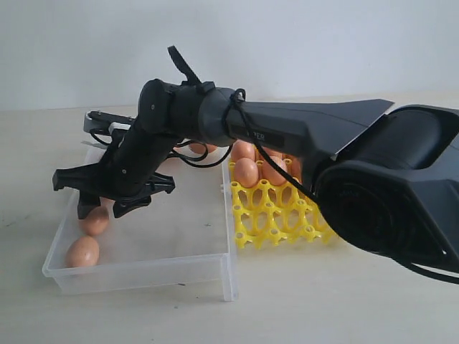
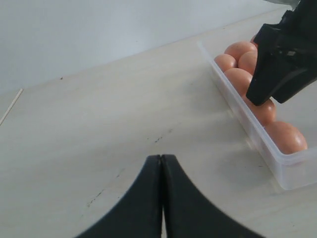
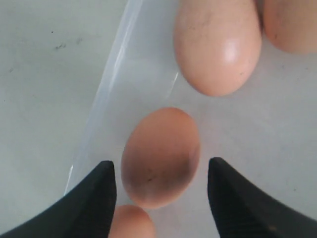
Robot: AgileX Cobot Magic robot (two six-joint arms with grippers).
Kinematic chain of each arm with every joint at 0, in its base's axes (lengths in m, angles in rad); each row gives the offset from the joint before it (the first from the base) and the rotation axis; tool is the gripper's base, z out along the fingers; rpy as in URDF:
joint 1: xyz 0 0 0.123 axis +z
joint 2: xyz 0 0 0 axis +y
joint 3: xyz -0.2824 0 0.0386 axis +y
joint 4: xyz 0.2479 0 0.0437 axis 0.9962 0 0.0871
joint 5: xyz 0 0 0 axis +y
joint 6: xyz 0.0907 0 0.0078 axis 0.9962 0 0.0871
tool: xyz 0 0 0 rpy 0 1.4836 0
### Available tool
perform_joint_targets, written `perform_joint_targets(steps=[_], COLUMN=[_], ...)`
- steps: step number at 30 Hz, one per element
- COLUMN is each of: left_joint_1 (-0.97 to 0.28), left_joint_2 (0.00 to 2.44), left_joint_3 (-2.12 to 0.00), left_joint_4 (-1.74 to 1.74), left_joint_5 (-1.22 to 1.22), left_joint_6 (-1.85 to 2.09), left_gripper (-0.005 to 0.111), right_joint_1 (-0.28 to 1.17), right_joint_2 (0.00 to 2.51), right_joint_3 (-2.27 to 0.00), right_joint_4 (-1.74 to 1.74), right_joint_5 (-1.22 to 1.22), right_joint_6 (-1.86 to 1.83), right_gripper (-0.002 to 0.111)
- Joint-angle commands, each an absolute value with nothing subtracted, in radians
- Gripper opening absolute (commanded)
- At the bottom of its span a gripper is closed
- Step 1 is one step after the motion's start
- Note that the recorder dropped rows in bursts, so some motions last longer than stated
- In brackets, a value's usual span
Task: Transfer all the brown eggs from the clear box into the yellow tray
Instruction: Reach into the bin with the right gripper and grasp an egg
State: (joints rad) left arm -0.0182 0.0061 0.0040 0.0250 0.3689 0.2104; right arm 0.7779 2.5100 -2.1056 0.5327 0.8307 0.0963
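Observation:
The clear box (image 1: 143,272) lies at the left, with brown eggs along its left wall. One egg (image 1: 82,251) sits near the front corner, and another egg (image 1: 94,222) lies just behind it. My right gripper (image 1: 100,212) reaches across and hangs open right over that second egg (image 3: 161,156), a finger on each side, not touching it. More eggs (image 3: 218,44) lie beyond. The yellow tray (image 1: 276,218) stands right of the box with several eggs (image 1: 246,172) in its back cups. My left gripper (image 2: 162,157) is shut and empty over bare table, apart from the box wall (image 2: 247,124).
The right arm's large black body (image 1: 387,193) covers the right side of the scene and part of the tray. The black and white camera on my right gripper hangs over the box's back left corner. Pale tabletop (image 2: 99,124) stretches left of the box.

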Motion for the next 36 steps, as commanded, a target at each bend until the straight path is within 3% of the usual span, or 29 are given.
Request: perform_joint_targets(steps=[1, 29, 36], left_joint_1=[-0.02, -0.02, -0.02], left_joint_2=[0.0, 0.0, 0.0], left_joint_3=[0.0, 0.0, 0.0], left_joint_4=[0.025, 0.025, 0.025], left_joint_5=[0.361, 0.361, 0.361], left_joint_6=[0.205, 0.205, 0.205], left_gripper=[0.0, 0.0, 0.0], right_joint_1=[0.773, 0.779, 0.779], right_joint_2=[2.512, 2.545, 2.547], right_joint_3=[-2.113, -2.113, -2.113], right_joint_4=[0.523, 0.622, 0.62], right_joint_5=[0.795, 0.768, 0.77], right_joint_6=[0.097, -0.019, -0.044], right_gripper=[0.054, 0.053, 0.042])
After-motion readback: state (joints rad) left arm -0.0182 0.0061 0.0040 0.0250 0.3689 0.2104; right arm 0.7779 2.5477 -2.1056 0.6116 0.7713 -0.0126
